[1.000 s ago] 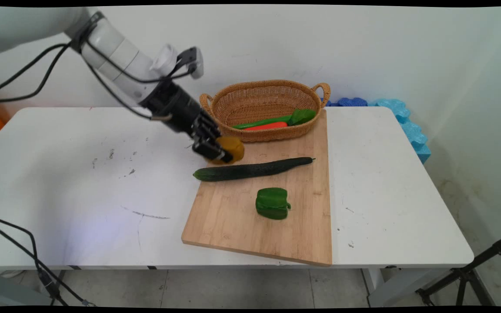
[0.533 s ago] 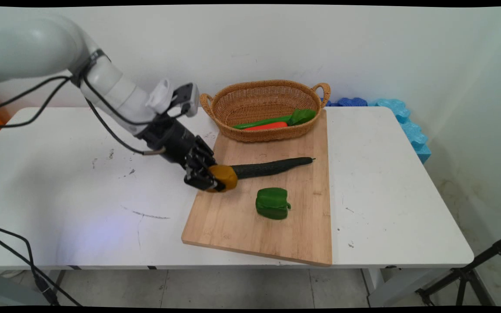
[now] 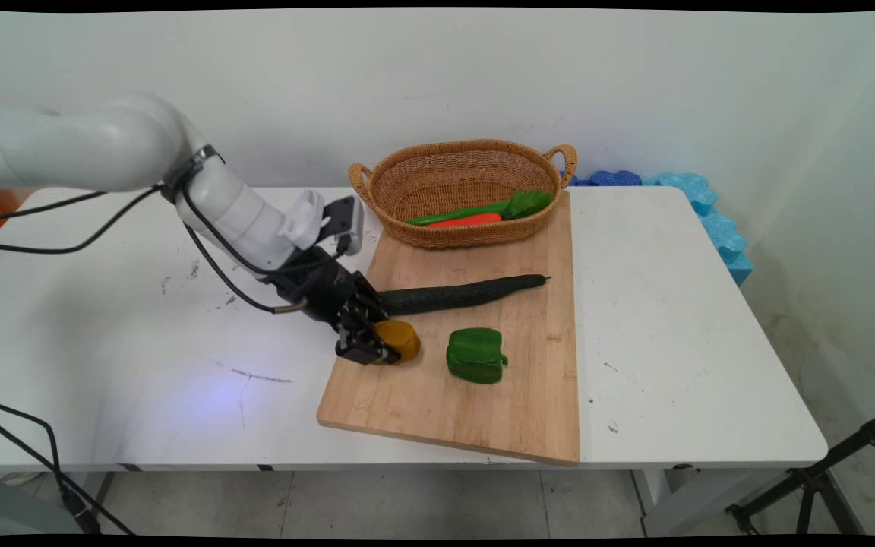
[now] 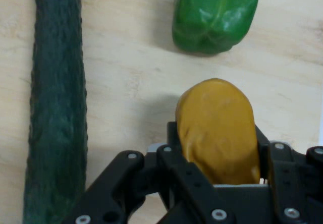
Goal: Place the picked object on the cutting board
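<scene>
Claw (image 3: 378, 346) clamped on yellow potato (image 4: 218, 129) near board's (image 3: 437, 403) left edge — cucumber (image 3: 460, 292) and green pepper (image 3: 475, 355) close by.

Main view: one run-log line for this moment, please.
gripper: shut on yellow-brown lump | over cutting board | beside: cucumber, green pepper

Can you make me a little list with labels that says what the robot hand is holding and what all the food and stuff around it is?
gripper: shut on the yellow-brown potato, low over the cutting board
closest neighbour: green pepper, lying on the board beside the potato, not touching it
also on the board: long dark cucumber, behind the potato
basket: wicker, at the board's far end, with a green and an orange vegetable inside
table: white, scuffed
</scene>
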